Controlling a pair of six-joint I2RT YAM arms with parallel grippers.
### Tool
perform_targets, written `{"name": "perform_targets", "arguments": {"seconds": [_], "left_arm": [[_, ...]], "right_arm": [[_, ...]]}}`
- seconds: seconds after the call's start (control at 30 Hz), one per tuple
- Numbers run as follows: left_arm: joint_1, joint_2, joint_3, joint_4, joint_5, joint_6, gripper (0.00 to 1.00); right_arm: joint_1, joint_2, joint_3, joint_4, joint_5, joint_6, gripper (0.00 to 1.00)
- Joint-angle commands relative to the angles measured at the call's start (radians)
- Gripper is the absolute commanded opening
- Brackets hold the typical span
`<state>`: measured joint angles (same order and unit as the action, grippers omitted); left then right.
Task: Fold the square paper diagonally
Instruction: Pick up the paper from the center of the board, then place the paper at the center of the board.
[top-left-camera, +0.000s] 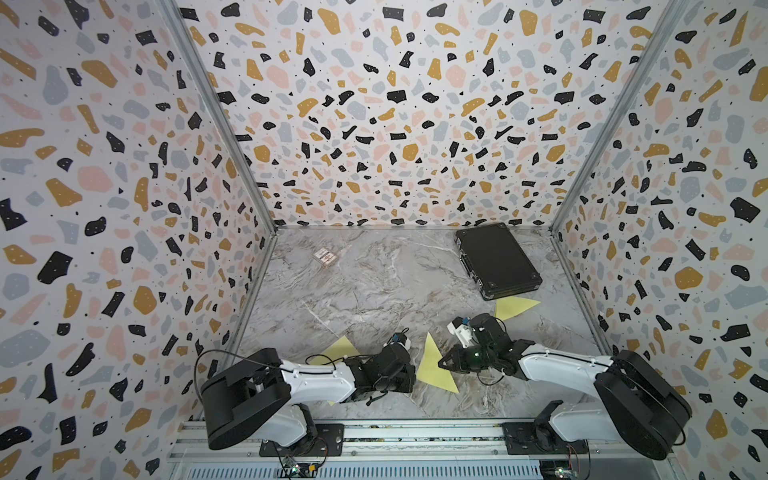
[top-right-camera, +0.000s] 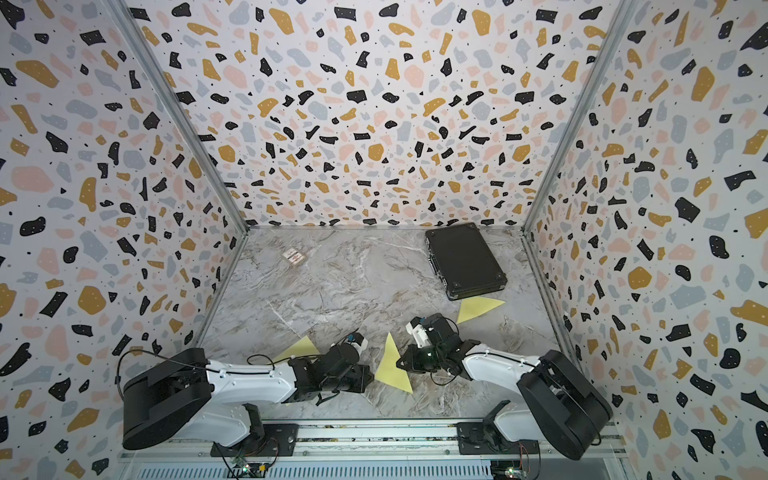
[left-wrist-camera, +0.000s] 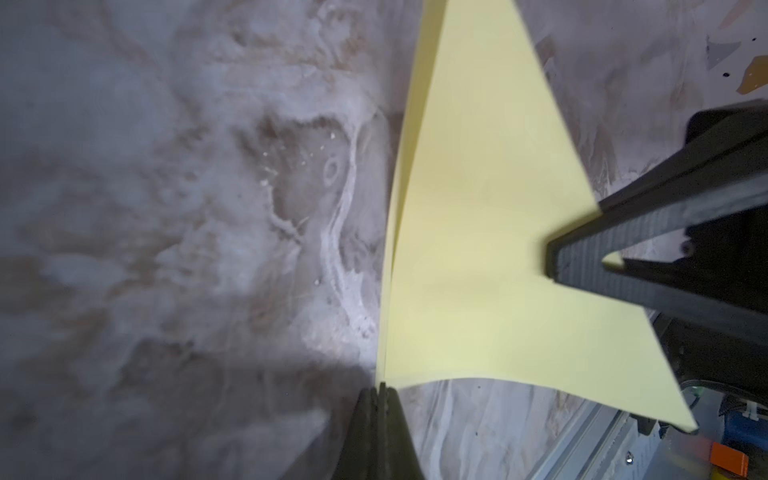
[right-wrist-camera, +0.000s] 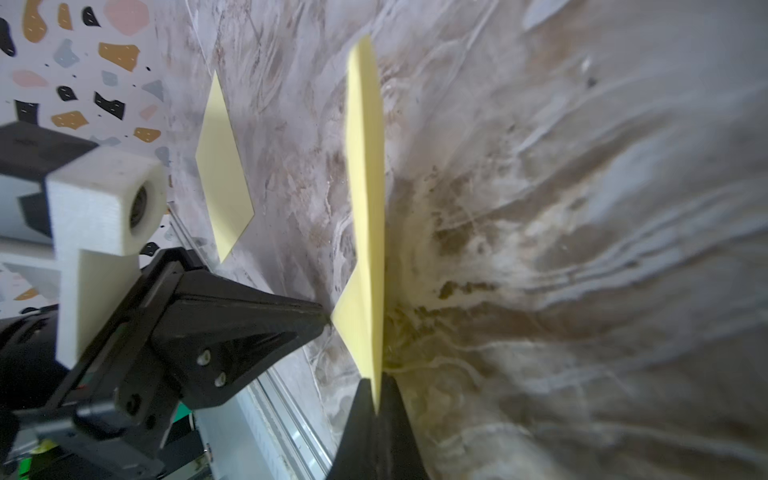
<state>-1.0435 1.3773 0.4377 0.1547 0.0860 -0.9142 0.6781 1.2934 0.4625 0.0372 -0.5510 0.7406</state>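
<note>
The yellow paper (top-left-camera: 434, 365) (top-right-camera: 390, 368) shows as a triangle near the table's front, between the two arms. In the left wrist view the paper (left-wrist-camera: 478, 249) has two layers lying together along one edge. My left gripper (top-left-camera: 415, 374) (left-wrist-camera: 382, 390) is shut on one corner of it. My right gripper (top-left-camera: 441, 362) (right-wrist-camera: 376, 386) is shut on the paper's (right-wrist-camera: 365, 208) opposite edge. Each wrist view also shows the other arm: the right gripper (left-wrist-camera: 552, 262) pinching the sheet, and the left gripper (right-wrist-camera: 328, 318) at its corner.
A black case (top-left-camera: 496, 259) lies at the back right, over part of another yellow sheet (top-left-camera: 513, 307). A further yellow sheet (top-left-camera: 340, 349) lies behind my left arm. A small card box (top-left-camera: 325, 256) sits at the back left. Patterned walls enclose three sides.
</note>
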Motion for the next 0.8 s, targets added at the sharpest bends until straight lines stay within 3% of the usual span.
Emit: {"name": "perform_targets", "arguments": {"seconds": [0.0, 0.13, 0.3, 0.53, 0.77], "left_arm": [[-0.002, -0.079, 0.049, -0.098, 0.000, 0.034, 0.05], [-0.002, -0.188, 0.050, -0.162, -0.032, 0.034, 0.12], [-0.001, -0.337, -0.009, -0.229, -0.098, 0.017, 0.14], [-0.001, -0.458, -0.091, -0.255, -0.150, -0.021, 0.15], [0.000, -0.481, -0.098, -0.292, -0.149, -0.018, 0.14]], "right_arm": [[-0.003, -0.098, 0.088, -0.285, 0.129, -0.131, 0.00], [-0.003, -0.179, 0.202, -0.529, 0.329, -0.232, 0.00], [-0.003, -0.151, 0.408, -0.780, 0.745, -0.347, 0.00], [0.007, 0.138, 0.703, -0.922, 1.145, -0.362, 0.00], [0.021, 0.410, 0.810, -0.837, 1.302, -0.493, 0.00]]}}
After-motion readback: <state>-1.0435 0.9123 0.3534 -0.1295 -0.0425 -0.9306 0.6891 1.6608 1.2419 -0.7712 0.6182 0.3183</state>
